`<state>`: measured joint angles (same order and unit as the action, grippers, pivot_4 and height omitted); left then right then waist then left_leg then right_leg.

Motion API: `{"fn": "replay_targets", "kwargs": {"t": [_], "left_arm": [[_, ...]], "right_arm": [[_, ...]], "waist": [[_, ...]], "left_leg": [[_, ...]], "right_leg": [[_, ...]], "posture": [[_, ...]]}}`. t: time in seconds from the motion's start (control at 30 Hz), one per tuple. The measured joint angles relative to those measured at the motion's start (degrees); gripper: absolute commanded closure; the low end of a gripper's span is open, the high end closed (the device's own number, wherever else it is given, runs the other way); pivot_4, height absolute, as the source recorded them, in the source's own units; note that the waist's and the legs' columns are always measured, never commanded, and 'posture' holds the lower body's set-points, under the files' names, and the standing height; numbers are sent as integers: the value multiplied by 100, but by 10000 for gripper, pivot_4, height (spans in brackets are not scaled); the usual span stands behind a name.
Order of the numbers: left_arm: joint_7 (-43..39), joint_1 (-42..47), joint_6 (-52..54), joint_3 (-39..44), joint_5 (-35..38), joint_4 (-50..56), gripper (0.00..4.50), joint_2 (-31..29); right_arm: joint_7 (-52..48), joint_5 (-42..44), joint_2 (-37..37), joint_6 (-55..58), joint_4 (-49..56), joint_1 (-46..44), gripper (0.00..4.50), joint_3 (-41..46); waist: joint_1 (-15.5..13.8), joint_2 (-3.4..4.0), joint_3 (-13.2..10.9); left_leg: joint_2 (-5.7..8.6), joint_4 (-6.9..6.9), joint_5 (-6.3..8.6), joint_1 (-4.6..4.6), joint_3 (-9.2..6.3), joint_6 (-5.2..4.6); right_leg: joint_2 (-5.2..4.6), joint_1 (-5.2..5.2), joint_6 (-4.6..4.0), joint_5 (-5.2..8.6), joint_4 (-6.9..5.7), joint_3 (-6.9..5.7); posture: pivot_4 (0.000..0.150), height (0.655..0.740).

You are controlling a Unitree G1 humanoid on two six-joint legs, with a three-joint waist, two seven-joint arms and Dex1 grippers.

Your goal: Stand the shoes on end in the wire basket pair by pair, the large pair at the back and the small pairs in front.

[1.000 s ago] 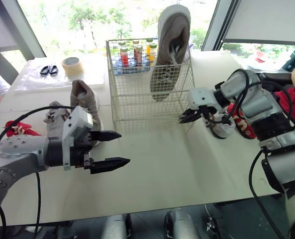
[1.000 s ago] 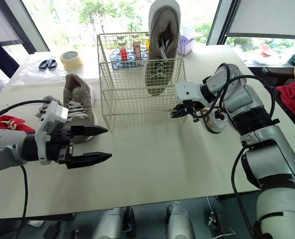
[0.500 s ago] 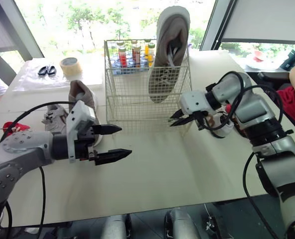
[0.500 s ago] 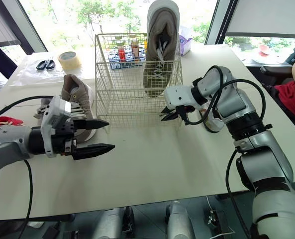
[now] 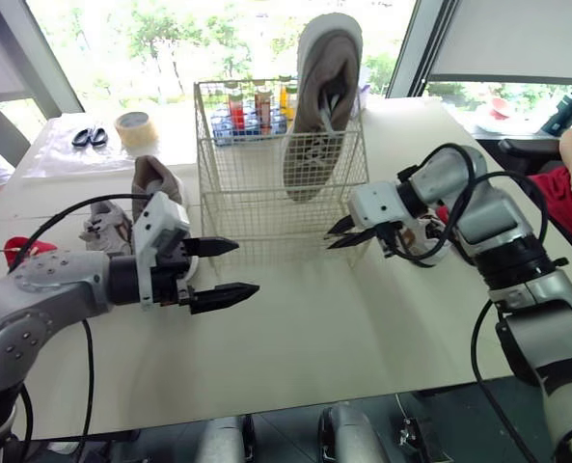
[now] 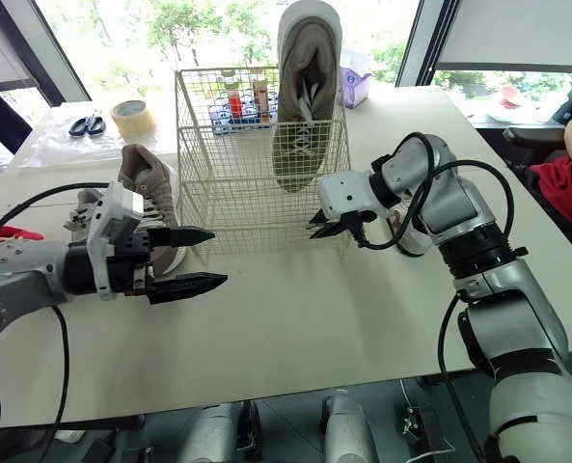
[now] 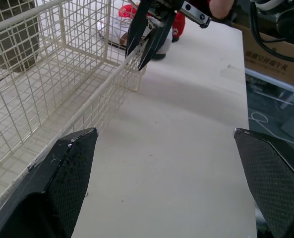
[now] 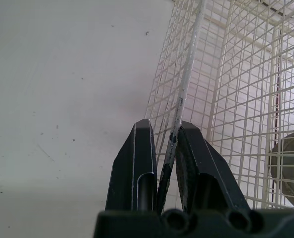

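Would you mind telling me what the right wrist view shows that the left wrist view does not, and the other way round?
The right wrist view adds the grip up close: the right gripper has its fingers closed on the front top rim of the wire basket. The left wrist view adds the left gripper, wide open over the table, a small red and white shoe beyond the basket, and a cardboard box. Both share the basket, the table, the right gripper and the grey shoe in the basket.

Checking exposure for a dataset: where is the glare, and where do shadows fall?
Left eye view: windows behind the wire basket are blown out, backlighting the grey shoe. Left wrist view: soft shadow on the table beside the basket. Right wrist view: right gripper dark against bright table.
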<state>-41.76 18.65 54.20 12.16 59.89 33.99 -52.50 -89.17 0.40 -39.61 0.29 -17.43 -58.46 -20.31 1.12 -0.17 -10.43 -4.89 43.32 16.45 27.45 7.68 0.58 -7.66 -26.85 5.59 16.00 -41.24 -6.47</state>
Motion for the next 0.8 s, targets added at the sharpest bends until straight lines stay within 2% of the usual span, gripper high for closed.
{"fn": "replay_targets", "kwargs": {"t": [0.27, 0.37, 0.57, 0.8], "left_arm": [[13, 0, -2, -13, -72, 0, 0, 77], [-7, 2, -13, -18, -123, -9, 0, 78], [-51, 4, -74, -18, -190, -14, 0, 77], [-115, 57, -73, 65, -122, -229, 0, 75]], "right_arm": [[-8, 40, 106, 239, 223, 50, 38882, 8], [112, 31, 129, 303, 340, 65, 30304, 8], [330, 82, 60, 1000, 935, 113, 253, 80], [612, 903, -257, 2603, 2065, 204, 253, 842]], "waist": [[5, 0, 0], [2, 0, 0], [-54, 0, 0], [-48, 0, 0]], "left_leg": [[0, 0, 0, 0, 0, 0], [0, 0, 0, 0, 0, 0], [1, 6, 0, 1, -1, 0], [1, 4, 0, 0, -3, 0]], "right_leg": [[0, 0, 0, 0, -1, 0], [0, 0, 0, 0, -1, 0], [-2, 4, 0, 0, -1, 0], [-1, 4, 0, 0, -1, -1]], "posture": [[1500, 6675], [1500, 6675], [1500, 6675], [1500, 6675]]}}
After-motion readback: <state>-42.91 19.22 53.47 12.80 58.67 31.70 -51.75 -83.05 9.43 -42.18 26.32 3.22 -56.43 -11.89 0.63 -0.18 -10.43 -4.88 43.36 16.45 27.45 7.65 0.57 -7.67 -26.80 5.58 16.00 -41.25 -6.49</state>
